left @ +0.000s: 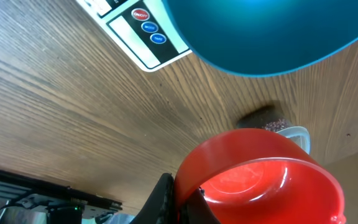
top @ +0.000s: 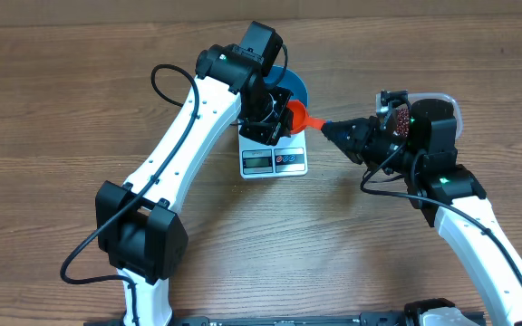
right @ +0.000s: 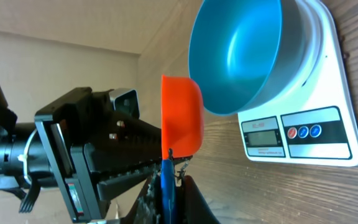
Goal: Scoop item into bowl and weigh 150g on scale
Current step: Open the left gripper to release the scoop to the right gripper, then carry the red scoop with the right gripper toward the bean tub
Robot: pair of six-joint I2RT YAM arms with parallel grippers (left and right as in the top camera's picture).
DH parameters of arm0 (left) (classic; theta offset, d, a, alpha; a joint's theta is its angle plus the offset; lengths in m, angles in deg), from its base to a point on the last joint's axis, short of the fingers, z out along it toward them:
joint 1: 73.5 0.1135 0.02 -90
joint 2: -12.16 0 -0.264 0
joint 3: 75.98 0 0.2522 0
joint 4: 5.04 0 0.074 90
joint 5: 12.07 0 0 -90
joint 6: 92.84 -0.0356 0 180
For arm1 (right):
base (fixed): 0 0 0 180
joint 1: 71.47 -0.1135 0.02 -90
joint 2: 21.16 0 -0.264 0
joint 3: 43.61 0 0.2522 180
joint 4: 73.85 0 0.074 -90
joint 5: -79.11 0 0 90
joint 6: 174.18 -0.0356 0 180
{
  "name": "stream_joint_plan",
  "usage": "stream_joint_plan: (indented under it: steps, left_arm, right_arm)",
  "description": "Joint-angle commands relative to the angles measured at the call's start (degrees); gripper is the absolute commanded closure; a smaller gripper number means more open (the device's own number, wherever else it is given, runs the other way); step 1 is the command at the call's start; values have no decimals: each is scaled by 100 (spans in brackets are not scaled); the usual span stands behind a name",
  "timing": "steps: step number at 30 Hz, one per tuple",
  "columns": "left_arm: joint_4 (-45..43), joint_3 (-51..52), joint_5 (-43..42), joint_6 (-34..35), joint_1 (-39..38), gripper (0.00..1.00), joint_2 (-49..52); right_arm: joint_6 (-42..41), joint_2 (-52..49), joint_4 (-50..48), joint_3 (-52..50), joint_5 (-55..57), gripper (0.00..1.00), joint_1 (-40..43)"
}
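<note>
While atop one scale (right: 303, 134), one bowl (right: 241, 50); one scoop (right: 182, 115).

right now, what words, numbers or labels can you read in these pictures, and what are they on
Red button on the scale: white lettering, too blurred to read.
Two blue buttons: lettering too small to read.
Display: no digits can be made out.
No other text shows.

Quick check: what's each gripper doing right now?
Left gripper: closed, fingertips by the cup of the orange scoop; a grip on it cannot be told.
Right gripper: closed on the scoop's blue handle.
</note>
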Motion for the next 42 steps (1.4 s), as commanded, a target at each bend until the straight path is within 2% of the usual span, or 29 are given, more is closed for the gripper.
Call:
stream_joint_plan:
  steps: [1, 3, 4, 5, 6, 7, 8, 12, 23, 33, 37, 41, 42]
  left_arm:
    - [44, -107, -35, 92, -39, 86, 61]
    - [46, -107, -33, 68, -39, 75, 61]
    - [48, -107, -28, 68, -39, 62, 61]
    - [46, -107, -22, 55, -39, 44, 61]
    - [46, -107, -22, 48, -39, 20, 61]
    - [46, -107, -22, 48, -39, 6, 61]
    - [44, -107, -22, 48, -39, 0, 61]
    - [39, -107, -35, -66, -13, 1, 61]
    - [461, -109, 105, -1049, 15, 0, 59]
    - [557, -131, 682, -2050, -7, 0, -205]
    - [522, -131, 1097, -2944, -35, 0, -356]
    - [511, -131, 1687, -4404, -131, 1, -417]
    - [514, -131, 2020, -4972, -205, 0, -417]
  right_arm:
    - [9, 9, -24, 140, 116, 96, -22]
    - [9, 9, -24, 140, 116, 96, -22]
    - [9, 9, -24, 140, 116, 96, -22]
    - [9, 9, -24, 140, 116, 96, -22]
    - [9, 9, -24, 140, 116, 96, -22]
    - [11, 9, -24, 140, 116, 96, -22]
    - [13, 9, -22, 140, 116, 96, -22]
    - [70, 9, 39, 140, 118, 96, -22]
    - [1178, 136, 841, 142, 350, 96, 125]
    - [1790, 1147, 2033, 146, 1252, 96, 614]
    - [2347, 1572, 2409, 146, 1587, 96, 774]
    - [2629, 1893, 2719, 146, 2343, 96, 778]
    - [2632, 1985, 2798, 146, 2601, 96, 778]
